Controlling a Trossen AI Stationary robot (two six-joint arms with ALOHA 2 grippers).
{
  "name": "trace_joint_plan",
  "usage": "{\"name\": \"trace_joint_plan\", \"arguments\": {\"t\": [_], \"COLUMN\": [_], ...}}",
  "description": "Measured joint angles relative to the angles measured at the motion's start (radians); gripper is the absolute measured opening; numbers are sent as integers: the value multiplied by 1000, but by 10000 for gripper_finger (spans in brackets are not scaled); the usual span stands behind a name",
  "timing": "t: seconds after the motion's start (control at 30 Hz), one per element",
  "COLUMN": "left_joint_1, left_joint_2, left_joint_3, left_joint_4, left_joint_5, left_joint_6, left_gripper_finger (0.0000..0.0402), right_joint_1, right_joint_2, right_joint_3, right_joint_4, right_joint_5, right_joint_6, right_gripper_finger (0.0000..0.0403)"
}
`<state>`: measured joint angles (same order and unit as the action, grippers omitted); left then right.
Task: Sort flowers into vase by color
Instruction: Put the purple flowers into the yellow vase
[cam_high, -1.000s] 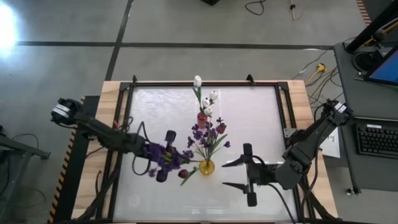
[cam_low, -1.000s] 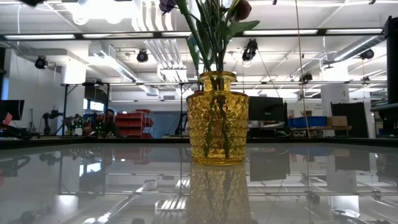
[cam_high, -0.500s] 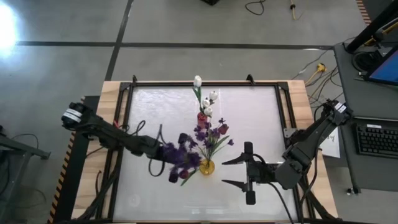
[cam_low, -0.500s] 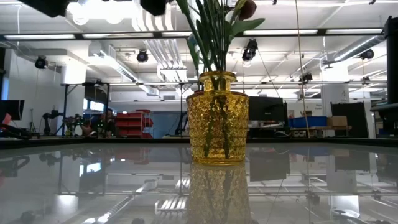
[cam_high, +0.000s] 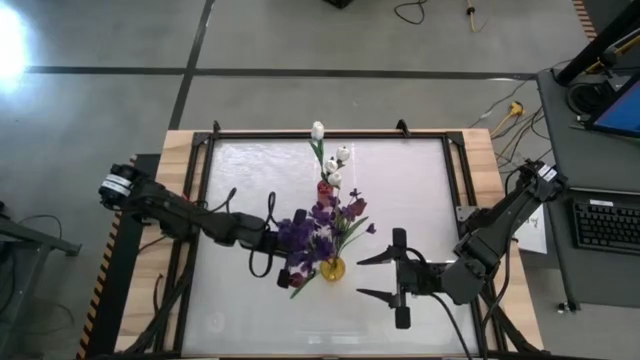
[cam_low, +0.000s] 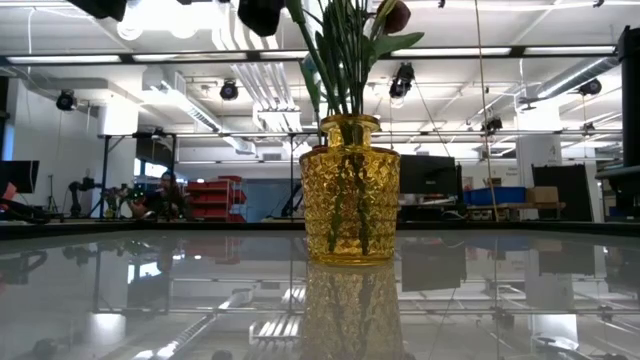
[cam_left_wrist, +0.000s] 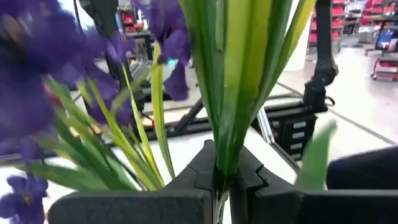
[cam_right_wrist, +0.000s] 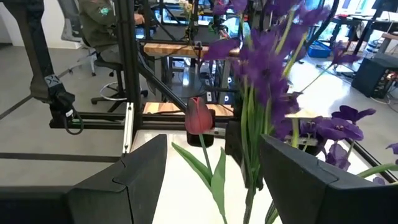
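A yellow glass vase (cam_high: 332, 268) (cam_low: 350, 190) stands at the table's middle and holds purple flowers (cam_high: 340, 215) and dark red tulips (cam_right_wrist: 199, 117). Behind it, a small red vase (cam_high: 325, 190) holds white tulips (cam_high: 331, 160). My left gripper (cam_high: 282, 245) (cam_left_wrist: 222, 180) is just left of the yellow vase, above the table, shut on a purple flower (cam_high: 300, 232). My right gripper (cam_high: 385, 278) (cam_right_wrist: 211, 168) hovers open to the right of the vase, nothing between its fingers. My left gripper pinches the purple flower's green stem and leaves (cam_left_wrist: 221, 163) between its two fingers. The fingers come level from the table's left. The flower is lifted clear of the table, and its blooms (cam_left_wrist: 37, 74) reach ahead of the fingers toward the yellow vase's bunch.
The table has a glossy white top inside a black frame (cam_high: 200, 180) on a wooden base. A desk with a keyboard (cam_high: 605, 222) stands off the right side. A person sits in the room beyond (cam_right_wrist: 106, 25).
My left gripper has gone toward the table's right edge, closer to the yellow vase, sinking slightly and rolling a little. The purple flower has travelled with it, still clear of the table, and its blooms now overlap the vase's bunch.
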<state>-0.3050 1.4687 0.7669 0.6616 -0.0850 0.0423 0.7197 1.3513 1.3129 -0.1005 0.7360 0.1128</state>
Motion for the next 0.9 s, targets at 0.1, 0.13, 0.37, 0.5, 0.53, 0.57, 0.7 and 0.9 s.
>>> {"name": "trace_joint_plan", "arguments": {"t": [0.1, 0.13, 0.37, 0.5, 0.53, 0.57, 0.7, 0.9], "left_joint_1": [0, 0, 8, 8, 8, 8, 9, 9], "left_joint_2": [-15, -18, -17, 0, 6, 13, 35, 100], "left_joint_3": [25, 36, 65, 50, 46, 42, 29, 22], "left_joint_4": [-27, -41, -145, -138, -134, -128, -115, -98], "left_joint_5": [5, 15, 23, 23, 23, 23, 6, -29], "left_joint_6": [11, 17, 10, -4, -10, -15, -27, -40], "left_gripper_finger": [0, 0, 0, 0, 0, 0, 0, 0], "right_joint_1": [0, 0, 0, 0, 0, 0, 0, 0], "right_joint_2": [0, 0, 0, 0, 0, 0, 0, 0], "right_joint_3": [0, 0, -4, -6, -7, -7, -9, -9], "right_joint_4": [0, 0, -1, -1, -1, -1, 0, -3], "right_joint_5": [0, 0, 0, 0, 0, 0, 1, 52], "right_joint_6": [-8, -9, -16, -16, -16, -16, -16, -8], "right_gripper_finger": [242, 242, 242, 242, 242, 242, 242, 242]}}
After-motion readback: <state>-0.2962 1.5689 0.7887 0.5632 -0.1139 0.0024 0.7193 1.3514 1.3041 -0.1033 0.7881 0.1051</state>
